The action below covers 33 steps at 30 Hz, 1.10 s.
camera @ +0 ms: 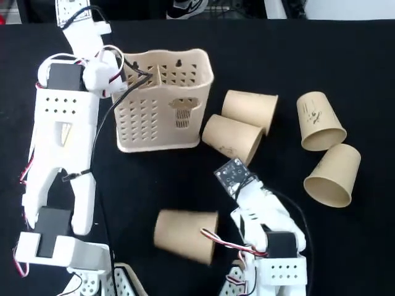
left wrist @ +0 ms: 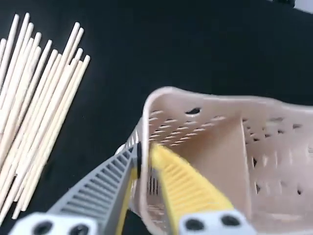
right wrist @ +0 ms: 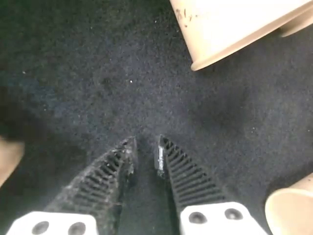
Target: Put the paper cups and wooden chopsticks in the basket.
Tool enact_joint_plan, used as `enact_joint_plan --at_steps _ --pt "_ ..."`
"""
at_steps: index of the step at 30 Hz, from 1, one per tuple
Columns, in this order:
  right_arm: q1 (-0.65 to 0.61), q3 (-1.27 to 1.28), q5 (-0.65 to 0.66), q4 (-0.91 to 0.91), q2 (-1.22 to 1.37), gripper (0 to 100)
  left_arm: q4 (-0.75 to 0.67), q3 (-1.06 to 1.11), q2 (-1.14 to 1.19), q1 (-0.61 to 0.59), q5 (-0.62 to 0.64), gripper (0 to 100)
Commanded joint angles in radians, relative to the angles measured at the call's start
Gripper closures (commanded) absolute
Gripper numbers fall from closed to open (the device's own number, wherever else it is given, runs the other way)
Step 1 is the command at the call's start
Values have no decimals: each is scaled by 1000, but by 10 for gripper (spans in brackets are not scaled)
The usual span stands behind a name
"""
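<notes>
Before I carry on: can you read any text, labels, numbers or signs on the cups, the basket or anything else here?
No text can be read in any view.
Basket: a cut-out shape on one wall, no lettering.
Paper cup nearest the basket: faint dark marks near its rim, too blurred to read.
Paper cup at the high view's upper right: dark scribble on its wall, too small to read.

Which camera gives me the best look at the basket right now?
The high view: the whole basket, with its divider and both compartments visible. The left wrist view shows one corner up close, the left claw straddling its wall.
</notes>
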Motion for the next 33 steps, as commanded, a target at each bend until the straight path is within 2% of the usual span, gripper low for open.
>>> enact_joint_plan --at_steps 1,4,10,14,19,26,29,33 --pt "-3 -8 3 -11 -73 913 3 -5 -8 12 15 770" --pt "-2 -8 3 -11 -73 911 -2 73 -2 7 17 706" --pt "-2 -16 6 -11 -73 910 11 110 -9 5 6 700" --pt "23 -51 14 12 -73 910 66 39 -8 10 -48 699" --pt "37 -188 112 43 -73 910 215 -127 -8 5 -68 699" --pt "32 -417 310 196 -62 887 430 -369 -8 1 -68 700" --pt "38 -487 367 212 19 816 430 -344 -49 1 -74 704" --pt "31 -657 402 244 249 819 430 -176 -241 12 -216 704"
